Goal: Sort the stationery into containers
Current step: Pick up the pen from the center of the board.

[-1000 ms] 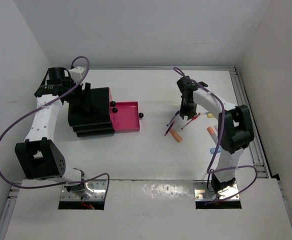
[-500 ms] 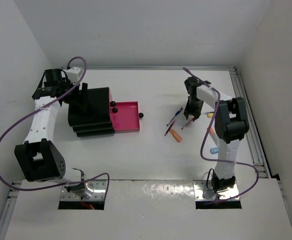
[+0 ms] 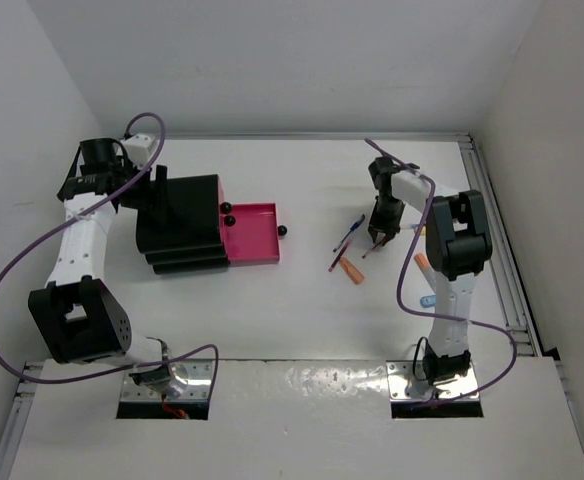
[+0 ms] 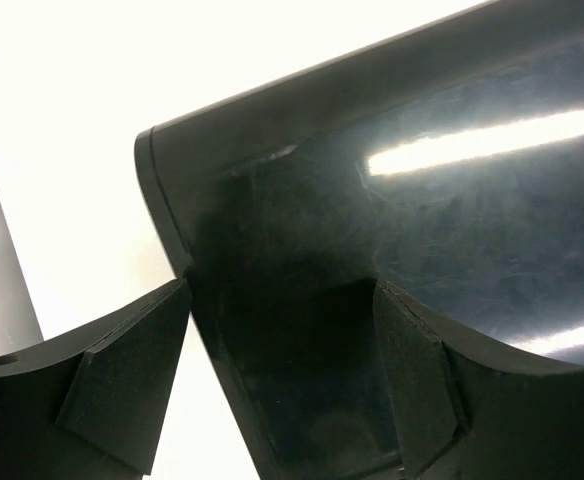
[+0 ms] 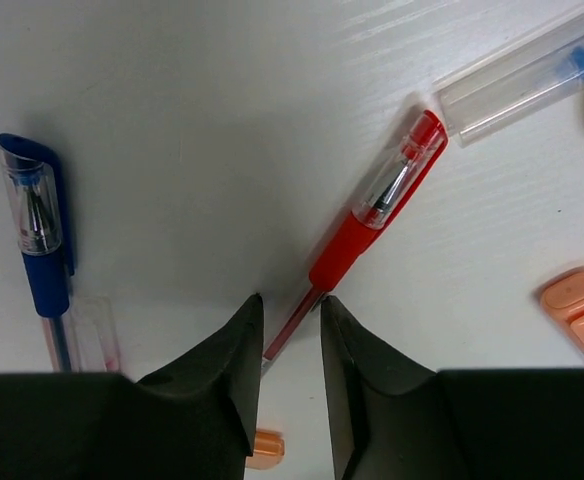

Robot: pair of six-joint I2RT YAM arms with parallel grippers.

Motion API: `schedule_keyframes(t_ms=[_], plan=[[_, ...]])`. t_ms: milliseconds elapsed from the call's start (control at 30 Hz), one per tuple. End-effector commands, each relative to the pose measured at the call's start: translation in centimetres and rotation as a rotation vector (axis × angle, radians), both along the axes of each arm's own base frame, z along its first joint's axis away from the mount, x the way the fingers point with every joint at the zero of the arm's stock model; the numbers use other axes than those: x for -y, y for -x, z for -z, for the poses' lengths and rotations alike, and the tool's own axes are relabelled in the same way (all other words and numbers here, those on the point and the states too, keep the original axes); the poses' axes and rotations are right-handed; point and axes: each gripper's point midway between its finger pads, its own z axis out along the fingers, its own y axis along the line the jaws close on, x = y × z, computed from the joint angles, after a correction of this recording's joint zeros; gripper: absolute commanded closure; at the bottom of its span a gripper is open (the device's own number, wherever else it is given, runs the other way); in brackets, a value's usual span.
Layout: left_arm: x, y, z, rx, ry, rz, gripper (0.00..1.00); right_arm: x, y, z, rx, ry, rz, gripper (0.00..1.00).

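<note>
White tabletop [image 5: 172, 100] carries the red pen [image 5: 367, 215] inside the narrowly parted right pincer [image 5: 290, 312], which should centre on the barrel before squeezing and carrying to the pink drawer [image 3: 252, 235], while the left pincer [image 4: 282, 290] stands spread astride the black box [image 4: 452, 230].

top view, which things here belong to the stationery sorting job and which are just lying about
Part of the job: red pen, blue pen, orange highlighter, black drawer box, open pink drawer.

Just lying about: purple cables, metal base plates.
</note>
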Motion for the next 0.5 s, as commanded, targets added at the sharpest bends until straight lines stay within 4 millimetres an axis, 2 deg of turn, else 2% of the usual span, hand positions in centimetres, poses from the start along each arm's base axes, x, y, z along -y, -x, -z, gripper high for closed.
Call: schedule_keyframes(t_ms=[0,133,167,200,233,267,300,400,433,467], plan=[[-0.6,1.3,2.3,-0.094,0.016,-0.027,0.20,0.0,-0.3,1.1,-0.001,-0.006,-0.005,0.73],[-1.1,1.3,2.8,-0.105,0.021,-0.033,0.20,-1.4,-1.8,1.8,0.031,-0.077,-0.123,0.87],[-1.3,1.1,2.9,-0.103,0.022,-0.036,0.20,-1.8,-2.8,1.2,0.055,-0.088,-0.145,0.97],[-1.3,0.9,3.1,-0.103,0.029,-0.035,0.20,-2.6,-3.7,0.4,0.078,-0.112,-0.172,1.00],[-1.3,0.9,3.1,-0.104,0.033,-0.035,0.20,-2.9,-3.6,0.4,0.076,-0.111,-0.184,1.00],[-1.4,0.7,3.1,-0.102,0.035,-0.035,0.20,-3.9,-4.2,-0.6,0.101,-0.137,-0.206,1.00],[-1.5,0.6,3.2,-0.104,0.039,-0.037,0.20,-5.0,-4.3,-1.2,0.111,-0.144,-0.237,1.00],[-1.4,0.2,2.8,-0.093,0.051,-0.033,0.21,-8.2,-4.5,-4.6,0.173,-0.170,-0.311,1.00],[-1.5,0.1,2.7,-0.089,0.052,-0.033,0.21,-9.3,-5.1,-6.7,0.225,-0.192,-0.326,1.00],[-1.4,0.0,2.4,-0.078,0.052,-0.025,0.21,-11.1,-5.0,-7.8,0.258,-0.207,-0.369,1.00]])
